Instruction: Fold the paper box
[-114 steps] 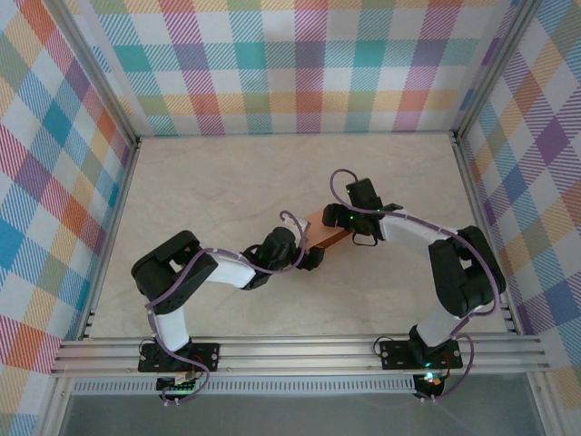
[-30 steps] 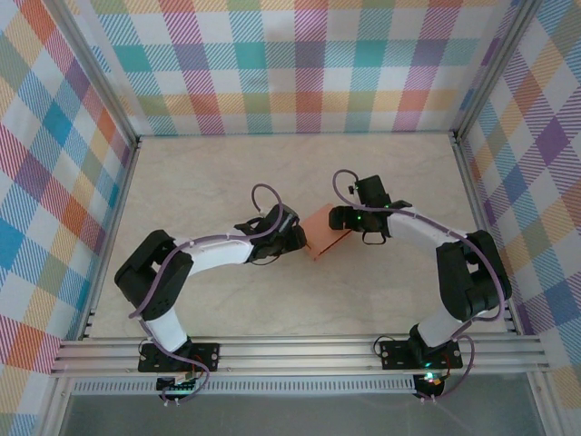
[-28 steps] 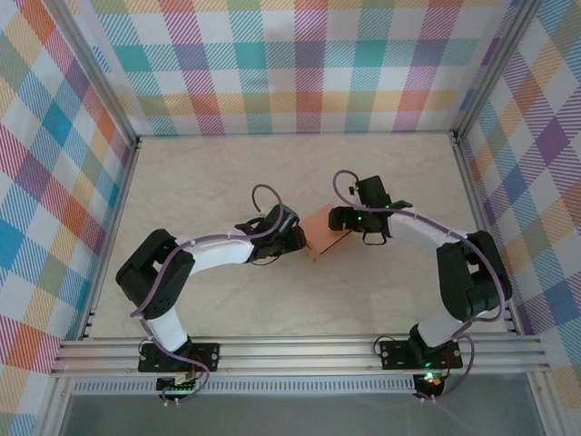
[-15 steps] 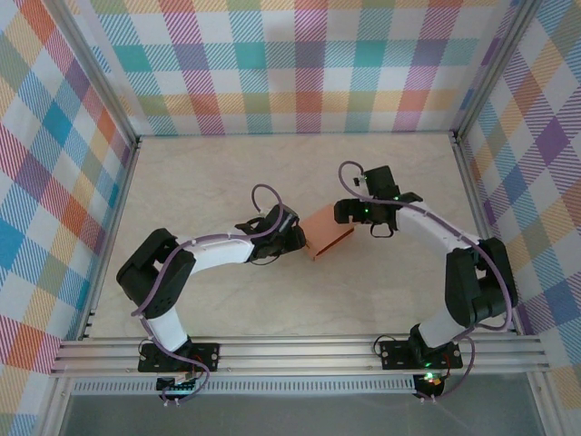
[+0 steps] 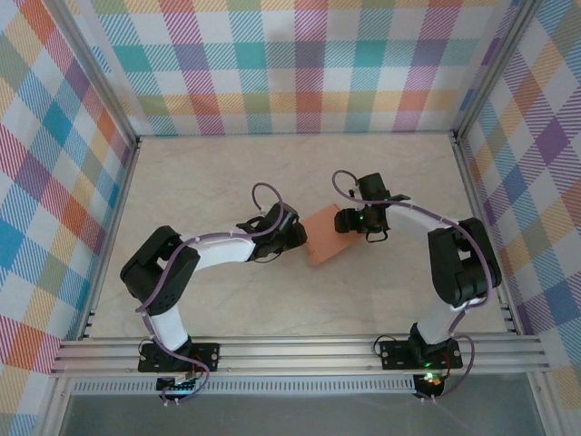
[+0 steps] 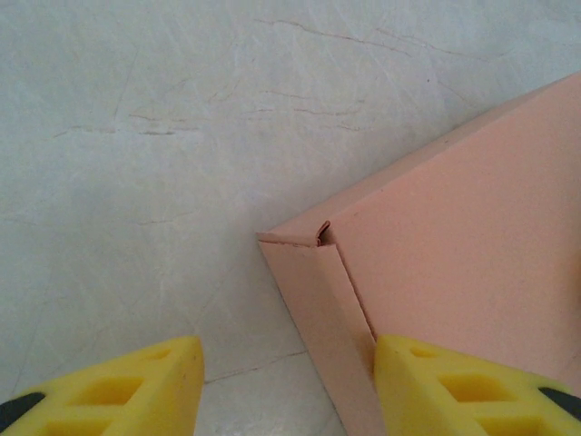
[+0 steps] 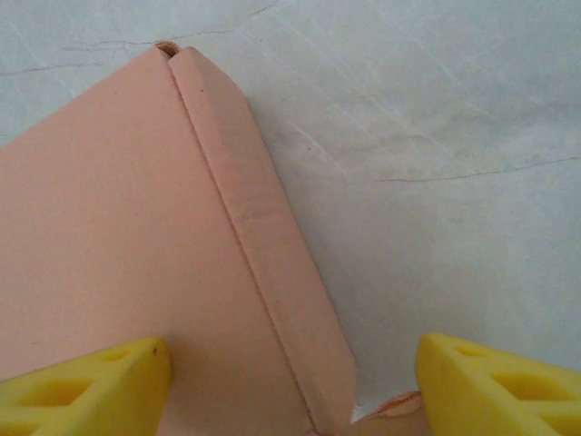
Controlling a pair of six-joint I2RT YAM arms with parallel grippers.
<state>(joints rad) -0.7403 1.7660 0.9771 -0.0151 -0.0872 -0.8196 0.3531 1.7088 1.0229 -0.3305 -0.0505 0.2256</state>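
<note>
Left claw (image 6: 286, 368) spread open, straddling one corner of paper box (image 5: 325, 240). Right claw (image 7: 295, 368) open too, astride opposite end. Box sits folded on bench (image 5: 209, 173), near centre, clear of all edges.

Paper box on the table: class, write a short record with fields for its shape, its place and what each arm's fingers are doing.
Thing: salmon paper box, closed rectangular shape
Place: lying flat on the table, between the two arms
Left fingers: apart, straddling the box's left corner
Right fingers: apart, one over the box top, one over the table
Grip: neither pair is clamped on the box
</note>
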